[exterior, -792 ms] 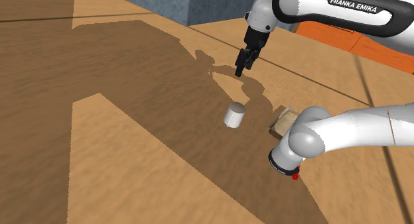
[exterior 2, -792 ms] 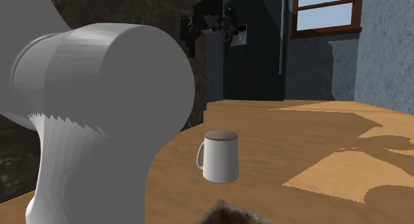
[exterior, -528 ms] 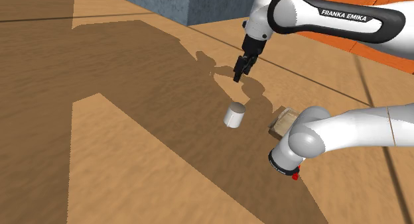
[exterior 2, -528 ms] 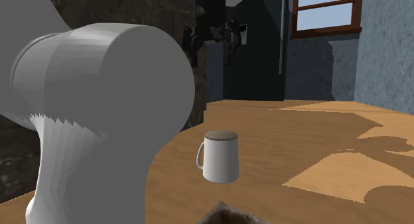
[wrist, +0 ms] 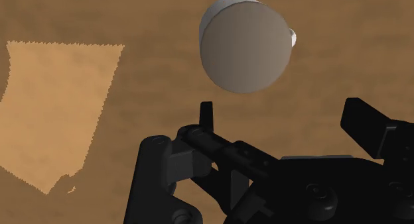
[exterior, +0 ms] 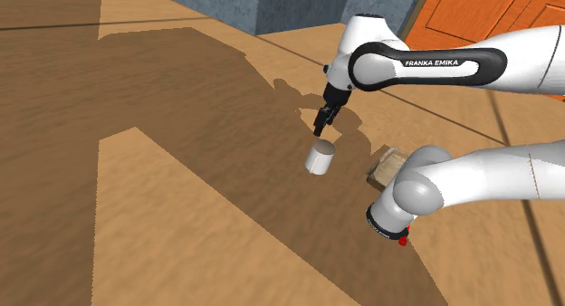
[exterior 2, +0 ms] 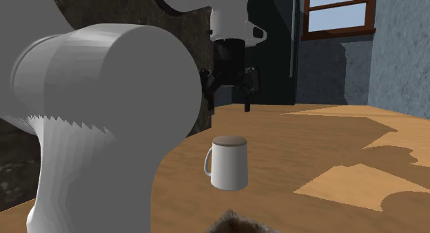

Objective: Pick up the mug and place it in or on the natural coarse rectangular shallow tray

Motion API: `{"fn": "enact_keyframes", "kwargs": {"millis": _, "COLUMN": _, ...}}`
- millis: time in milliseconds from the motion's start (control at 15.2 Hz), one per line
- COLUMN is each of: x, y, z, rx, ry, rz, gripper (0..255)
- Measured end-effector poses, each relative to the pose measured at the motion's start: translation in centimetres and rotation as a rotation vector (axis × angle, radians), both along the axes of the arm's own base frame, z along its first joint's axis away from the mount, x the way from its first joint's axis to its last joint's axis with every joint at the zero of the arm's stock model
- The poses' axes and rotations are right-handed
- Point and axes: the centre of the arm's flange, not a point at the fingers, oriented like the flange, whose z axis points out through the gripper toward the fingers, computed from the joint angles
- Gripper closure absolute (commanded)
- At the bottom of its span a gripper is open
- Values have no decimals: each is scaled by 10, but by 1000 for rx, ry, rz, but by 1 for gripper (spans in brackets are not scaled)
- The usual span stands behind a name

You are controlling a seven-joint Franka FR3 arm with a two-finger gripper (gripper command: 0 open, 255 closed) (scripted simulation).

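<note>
Step in hand: approach to the grasp; gripper hangs above the mug, not yet on it
Jaws: apart, nothing between them; both fingers clear of the mug
Mug, place: upright on the wooden surface, inside the arm's broad shadow; in the wrist view it lies ahead of the fingertips, not between them
Mug, look: pale body, flat brownish top, could be a fill or a lid, hard to tell; handle toward the second exterior view's left
Tray: tray, tan and coarse, near the mug on the shoulder view's right, apart from it; partly behind the arm's elbow joint
Doing it well: centre the gripper over the mug first, then descend straight; set the jaws to straddle the body or one wall at the rim, away from the handle; close only once the fingers are well below the rim, else the mug may tip or skid
Watch: short carry to the tray; lift enough to clear its edge, keep the mug level
Count: mug, one; tray, one; arm, one; gripper, one, with two fingers
</note>
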Motion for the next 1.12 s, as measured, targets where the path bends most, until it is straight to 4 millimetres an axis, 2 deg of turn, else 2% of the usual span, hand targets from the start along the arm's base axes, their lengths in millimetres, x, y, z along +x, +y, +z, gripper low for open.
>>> {"fn": "enact_keyframes", "kwargs": {"millis": 198, "x": 3, "y": -8, "z": -39, "rx": 3, "ry": 0, "rz": 16, "gripper": 0}}
{"fn": "enact_keyframes", "kwargs": {"millis": 726, "x": 3, "y": -12, "z": -88, "rx": 4, "ry": -3, "rz": 23, "gripper": 0}}
{"fn": "enact_keyframes", "kwargs": {"millis": 1122, "x": 3, "y": -12, "z": -95, "rx": 4, "ry": -4, "rz": 23, "gripper": 0}}
